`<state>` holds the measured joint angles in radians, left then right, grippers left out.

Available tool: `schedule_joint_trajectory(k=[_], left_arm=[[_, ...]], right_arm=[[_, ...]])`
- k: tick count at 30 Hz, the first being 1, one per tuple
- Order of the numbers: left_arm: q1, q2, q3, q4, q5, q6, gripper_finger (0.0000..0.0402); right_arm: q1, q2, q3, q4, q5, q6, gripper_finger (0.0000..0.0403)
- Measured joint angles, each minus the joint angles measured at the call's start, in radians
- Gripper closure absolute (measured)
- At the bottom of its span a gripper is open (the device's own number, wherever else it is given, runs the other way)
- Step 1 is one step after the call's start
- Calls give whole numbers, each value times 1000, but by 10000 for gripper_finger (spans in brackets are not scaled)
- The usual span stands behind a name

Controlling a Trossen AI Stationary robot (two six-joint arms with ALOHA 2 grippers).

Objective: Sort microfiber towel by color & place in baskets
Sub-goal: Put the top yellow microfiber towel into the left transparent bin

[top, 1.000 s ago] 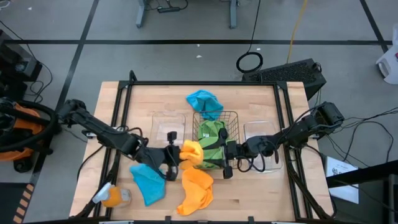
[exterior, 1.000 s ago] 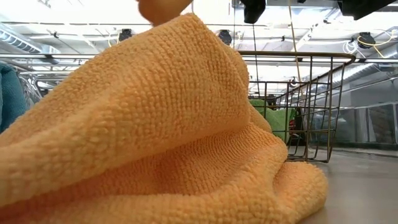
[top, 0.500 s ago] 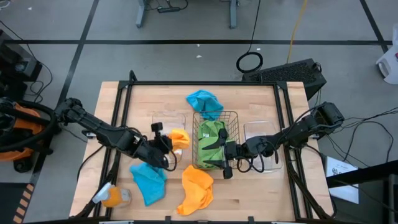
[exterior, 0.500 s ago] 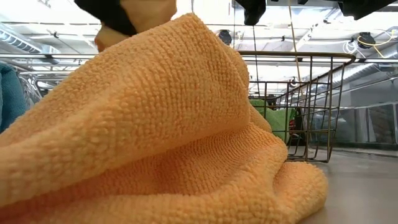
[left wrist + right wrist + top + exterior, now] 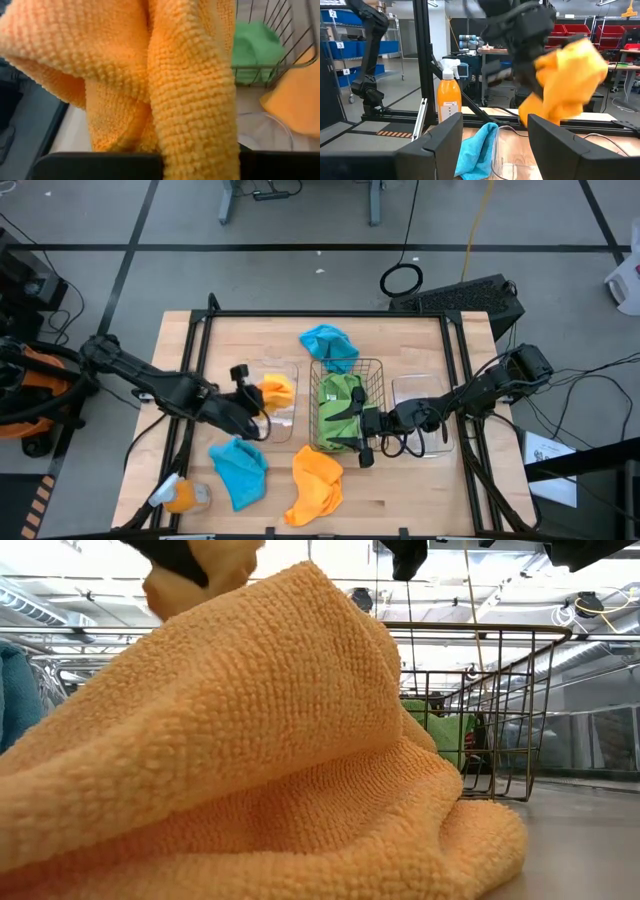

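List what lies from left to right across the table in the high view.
Orange spray bottle → blue towel near the front → left hand holding an orange towel over a clear basket → wire basket with green towels → right hand → second clear basket.

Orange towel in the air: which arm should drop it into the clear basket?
Left. The left gripper already holds the orange towel above the clear basket; the right gripper waits above the wire basket.

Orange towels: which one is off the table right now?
The orange towel hanging from the left gripper, shut on it above the left clear basket. The other orange towel lies crumpled at the table's near edge.
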<state>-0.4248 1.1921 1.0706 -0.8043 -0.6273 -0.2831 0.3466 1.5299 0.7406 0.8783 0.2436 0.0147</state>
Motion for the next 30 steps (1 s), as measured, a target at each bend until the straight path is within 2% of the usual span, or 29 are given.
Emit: schedule_joint_trajectory(k=[8, 14, 18, 23, 30], left_arm=[[34, -154, -17, 38, 34, 38, 363], [107, -175, -163, 122, 154, 56, 363], [162, -173, -285, 255, 267, 54, 363], [226, -173, -402, 393, 418, 51, 363], [265, -173, -489, 404, 441, 0, 363]], right_arm=[[0, 0, 0, 14, 0, -2, 191], [0, 0, 0, 31, 0, -4, 191], [-1, 0, 0, 31, 5, -6, 190], [-1, 0, 0, 29, 70, -26, 190], [-1, 0, 0, 29, 76, -28, 190]])
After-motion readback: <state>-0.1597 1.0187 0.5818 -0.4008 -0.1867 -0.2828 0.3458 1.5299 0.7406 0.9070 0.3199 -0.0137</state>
